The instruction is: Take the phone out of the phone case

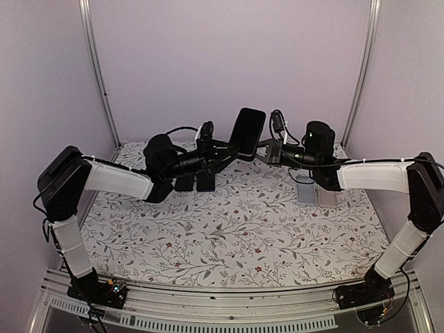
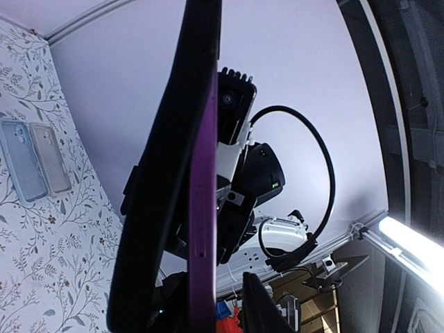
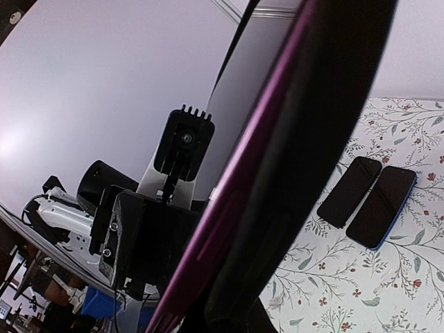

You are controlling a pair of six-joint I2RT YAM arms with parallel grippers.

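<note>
Floral cloth (image 1: 229,236) covers the table, lilac walls all round. Arm bases sit at the near edge, and both arms reach inward and meet over the far middle.

Past the bare cloth, under the left arm: two spare phones (image 1: 184,182), dark, flat, side by side and almost touching. The right wrist view shows the same pair (image 3: 349,192), one with a blue rim. Under the right arm: two spare cases (image 1: 305,193), pale, side by side. In the left wrist view (image 2: 21,159) one is bluish and one clear.

Above these, off the table: the phone (image 1: 248,130), upright and leaning a little right, held between the two arms.
- Left gripper (image 1: 232,150) is still closing on its lower left edge.
- Right gripper (image 1: 262,149) is closed on its lower right edge.
- Fingertips are hidden in both wrist views, so I cannot tell whether each one bears on phone or case.

The case (image 2: 202,208) shows as a purple rim lying along the black body. It is still on the phone, as far as the pictures show.

Back wall (image 1: 229,55) is plain.
</note>
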